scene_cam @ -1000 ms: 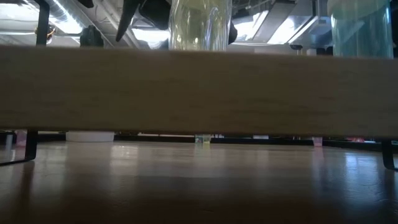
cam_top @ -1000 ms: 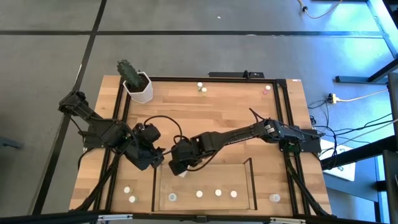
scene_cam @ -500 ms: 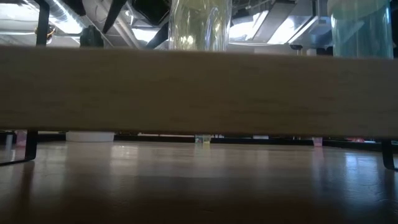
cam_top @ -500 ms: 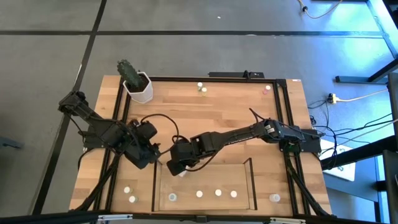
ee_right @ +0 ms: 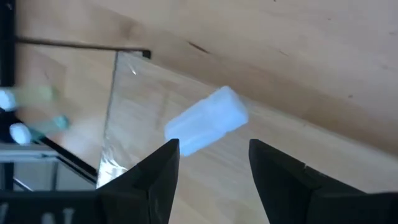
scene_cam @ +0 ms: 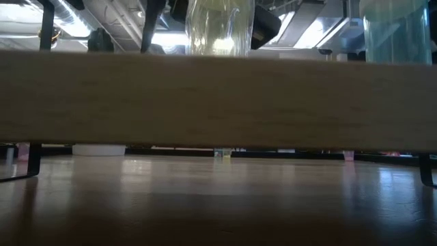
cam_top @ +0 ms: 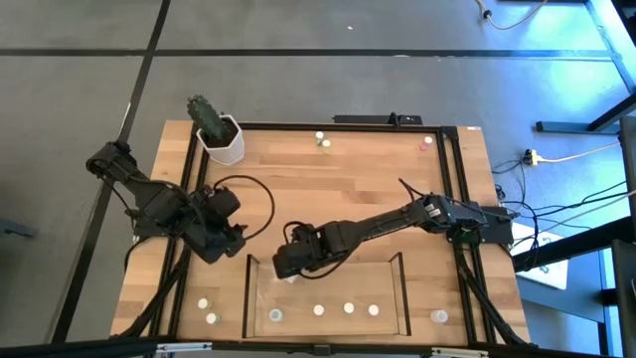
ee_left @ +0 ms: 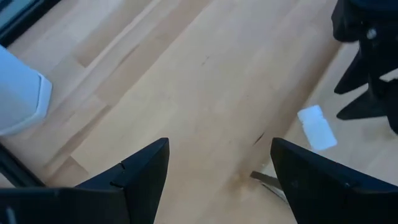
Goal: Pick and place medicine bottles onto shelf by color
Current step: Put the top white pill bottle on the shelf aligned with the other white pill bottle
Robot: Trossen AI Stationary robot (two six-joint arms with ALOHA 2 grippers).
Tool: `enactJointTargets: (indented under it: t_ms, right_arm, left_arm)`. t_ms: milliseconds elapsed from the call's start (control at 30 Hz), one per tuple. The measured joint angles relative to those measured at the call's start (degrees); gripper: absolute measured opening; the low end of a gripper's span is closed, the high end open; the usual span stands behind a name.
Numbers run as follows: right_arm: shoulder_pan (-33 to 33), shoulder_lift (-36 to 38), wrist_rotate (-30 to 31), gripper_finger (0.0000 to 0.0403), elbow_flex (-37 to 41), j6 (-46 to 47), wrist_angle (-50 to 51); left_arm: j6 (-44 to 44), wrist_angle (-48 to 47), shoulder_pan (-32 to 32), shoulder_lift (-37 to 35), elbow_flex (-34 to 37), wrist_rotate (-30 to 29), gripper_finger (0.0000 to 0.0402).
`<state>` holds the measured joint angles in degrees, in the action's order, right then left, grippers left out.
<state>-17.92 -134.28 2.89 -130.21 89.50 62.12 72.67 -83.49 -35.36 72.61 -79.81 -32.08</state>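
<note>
A white medicine bottle (ee_right: 208, 120) lies on its side on the floor of the shelf (cam_top: 401, 290), close to its far left corner (ee_right: 118, 55). My right gripper (cam_top: 285, 267) hangs open just above that bottle, a finger on either side and clear of it. The left wrist view shows the same bottle (ee_left: 317, 127) apart from those dark fingers. My left gripper (cam_top: 229, 239) is open over bare wood, to the left of the shelf. Several more bottles (cam_top: 348, 308) stand in a row along the shelf's near side.
A white pot with a cactus (cam_top: 221, 139) stands at the far left. Small bottles stand at the far edge (cam_top: 320, 137) (cam_top: 425, 142), at the near left (cam_top: 207, 309) and near right (cam_top: 438, 316). A black frame (cam_top: 189, 169) rims the table. Bare wood lies between.
My left gripper has drawn back toward the table's left edge, away from the shelf, staying open. My right gripper has rolled its wrist above the lying bottle without shifting much. The bottle has stayed where it was.
</note>
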Motion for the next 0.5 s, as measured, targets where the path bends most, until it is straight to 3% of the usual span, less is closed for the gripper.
enactJointTargets:
  t_ms: [233, 500]
  right_arm:
    - [0.1, 0.0, 0.7, 0.0196, 0.0, 1.6, -0.4]
    - [0.1, 0.0, 3.5, 0.0196, 0.0, 1.7, -2.5]
  left_arm:
    - [-5.8, 0.1, 0.0, 0.1, 0.0, 0.0, 0.0275]
    - [-6.3, 0.1, 0.0, 0.1, 0.0, 0.0, 0.0275]
